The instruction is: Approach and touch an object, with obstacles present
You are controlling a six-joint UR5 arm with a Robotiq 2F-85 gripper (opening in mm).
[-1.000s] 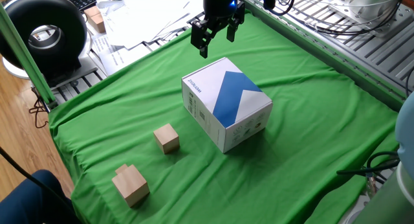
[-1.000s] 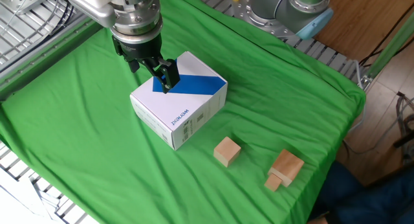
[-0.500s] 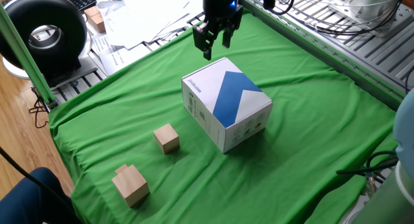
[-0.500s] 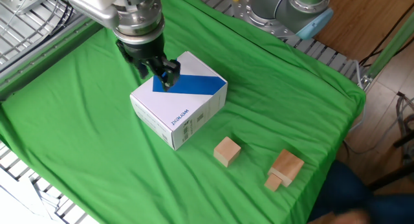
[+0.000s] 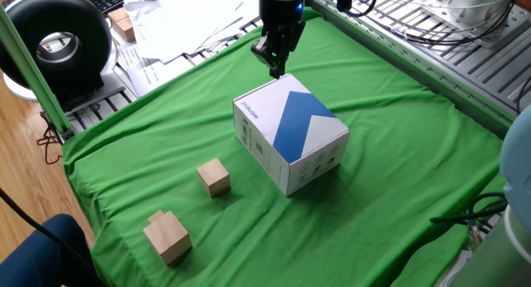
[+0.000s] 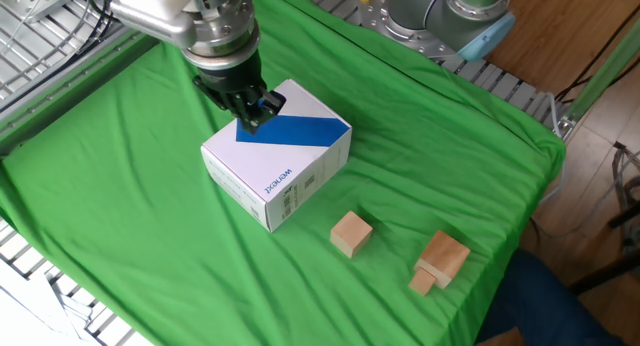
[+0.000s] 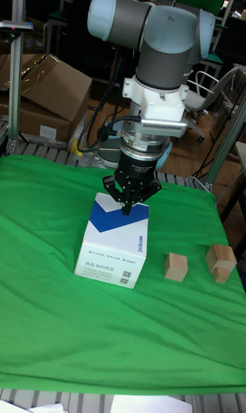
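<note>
The object, a small plain wooden cube (image 5: 214,177) (image 6: 351,233) (image 7: 175,266), rests on the green cloth in front of the box. My gripper (image 5: 276,69) (image 6: 254,114) (image 7: 127,209) hangs shut and empty just above the far top edge of the white box with the blue zigzag (image 5: 290,133) (image 6: 280,166) (image 7: 116,246), well away from the cube. A larger stepped wooden block (image 5: 168,235) (image 6: 439,261) (image 7: 221,261) lies beyond the cube near the cloth's edge. The box stands between gripper and cube.
The green cloth (image 5: 398,154) covers the table, with metal rails (image 5: 465,63) along its edges. Papers (image 5: 191,17), another wooden block (image 5: 123,23) and a black round device (image 5: 58,38) sit beside the table. A brown cardboard box (image 7: 48,85) stands behind.
The fingers have closed from open to shut while the gripper shifted slightly toward the box's top edge. Box and blocks have not moved.
</note>
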